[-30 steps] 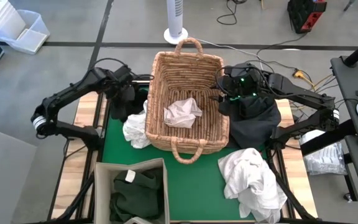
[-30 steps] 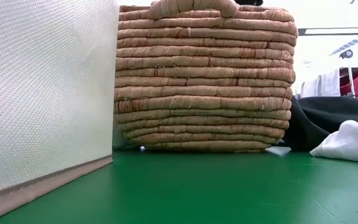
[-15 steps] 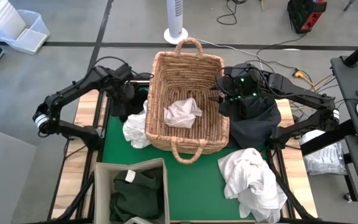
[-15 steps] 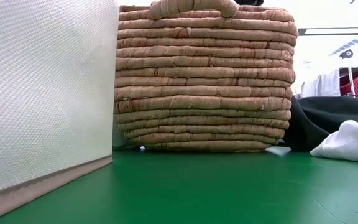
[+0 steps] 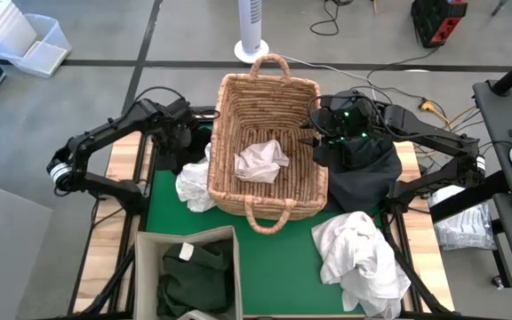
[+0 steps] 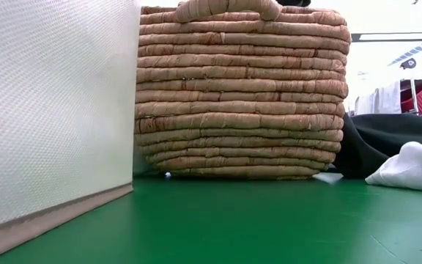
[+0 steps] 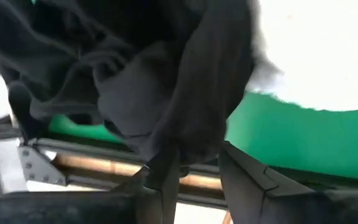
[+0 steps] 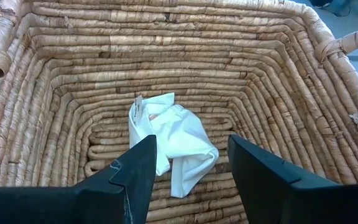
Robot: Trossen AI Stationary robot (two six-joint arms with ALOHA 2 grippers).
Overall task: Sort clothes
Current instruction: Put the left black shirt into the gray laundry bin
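My left gripper (image 5: 185, 142) (image 7: 197, 155) is just left of the wicker basket (image 5: 269, 147), part open above a black garment (image 5: 181, 153) (image 7: 160, 81). My right gripper (image 5: 320, 135) (image 8: 191, 140) hovers open over the basket's right rim, above a white garment (image 5: 260, 162) (image 8: 173, 140) that lies on the basket floor. Another white garment (image 5: 194, 187) lies on the green mat against the basket's left wall. A dark garment (image 5: 367, 169) (image 6: 387, 139) is heaped right of the basket. A large white garment (image 5: 363, 253) (image 6: 416, 165) lies near the right front. My left gripper holds nothing yet, its two fingers apart over the black garment (image 7: 182, 146). The cloth bunches slack beyond the fingers (image 7: 163, 177).
A beige fabric bin (image 5: 194, 271) (image 6: 50, 110) at the near left holds dark green clothes (image 5: 194, 276). The green mat (image 5: 287, 253) has bare room between bin and large white garment. The basket's tall walls and handles (image 5: 269, 62) stand in the middle.
My left gripper has moved a little toward the basket. Everything else has stayed where it was.
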